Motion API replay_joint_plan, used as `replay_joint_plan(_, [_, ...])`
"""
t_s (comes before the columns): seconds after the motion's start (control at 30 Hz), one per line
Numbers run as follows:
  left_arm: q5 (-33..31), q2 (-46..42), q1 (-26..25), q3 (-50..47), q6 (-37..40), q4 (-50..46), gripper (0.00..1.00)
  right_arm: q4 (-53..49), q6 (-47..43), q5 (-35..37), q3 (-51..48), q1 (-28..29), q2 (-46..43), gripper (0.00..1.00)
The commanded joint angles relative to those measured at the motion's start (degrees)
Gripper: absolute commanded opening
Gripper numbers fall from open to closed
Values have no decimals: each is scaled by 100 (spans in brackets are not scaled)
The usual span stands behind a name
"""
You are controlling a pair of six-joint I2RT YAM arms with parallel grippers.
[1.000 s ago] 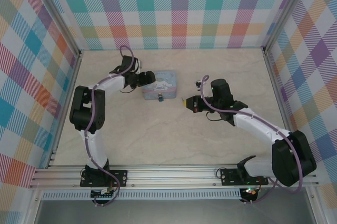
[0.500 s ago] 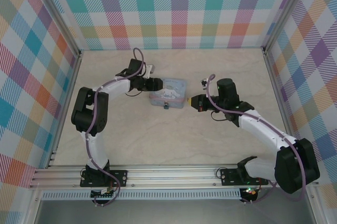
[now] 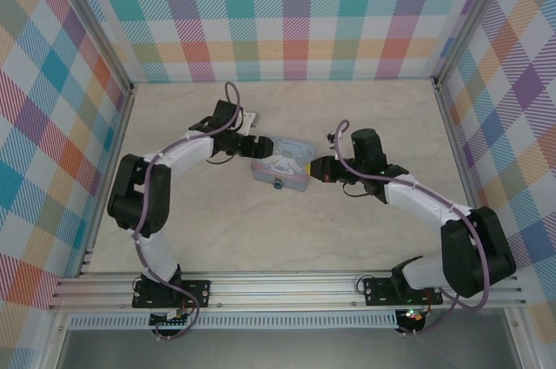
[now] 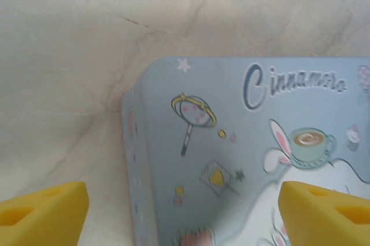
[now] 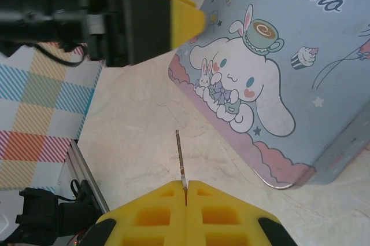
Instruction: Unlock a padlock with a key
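Observation:
The pale blue cartoon tin [image 3: 285,167] lies mid-table, and the tiny dark padlock [image 3: 277,183] hangs at its near edge. My left gripper [image 3: 253,147] is at the tin's left end. In the left wrist view it [image 4: 185,217] stands open, one yellow fingertip [image 4: 43,214] over the table and the other over the tin's lid [image 4: 243,142]. My right gripper [image 5: 186,185] is shut on the key [image 5: 180,153]. The key's thin blade sticks out over the table, just off the tin's edge [image 5: 277,72]. In the top view that gripper [image 3: 314,169] sits at the tin's right end.
The marble table [image 3: 278,230] is boxed in by plaid walls [image 3: 287,22] on three sides and a metal rail [image 3: 287,286] in front. The left gripper's black and yellow finger [image 5: 156,20] crosses the upper left of the right wrist view.
The tin has slid right and toward the front and turned, the padlock with it. My left gripper followed and opened wider. My right gripper has stayed near the tin's right end, still holding the key.

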Motion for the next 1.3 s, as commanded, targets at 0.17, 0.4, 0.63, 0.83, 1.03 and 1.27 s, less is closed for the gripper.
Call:
replay_joint_plan(0.17, [49,-2264,8,-2183,-789,1466,86,1235,748,-484,76,-16,720,5])
replay_joint_plan(0.4, [597,-3372,-236,-4087,-1568,2793,84,1724,959,-514,196,-17,1270,5])
replay_joint_plan(0.63, [438,-3070,-662,-4594,-1793,3800,84,2030,1071,-555,455,-12,1747,5])
replay_joint_plan(0.83, [333,-2349,-867,-4573,-1712,4409,84,1739,892,-379,591,-10,1927,5])
replay_joint_plan(1.03, [189,-1812,-1032,-4513,-1501,4868,84,1693,861,-413,635,-9,2137,5])
replay_joint_plan(1.27, [140,-1370,-1052,-4500,-1103,5215,83,1454,834,-235,600,-7,2155,5])
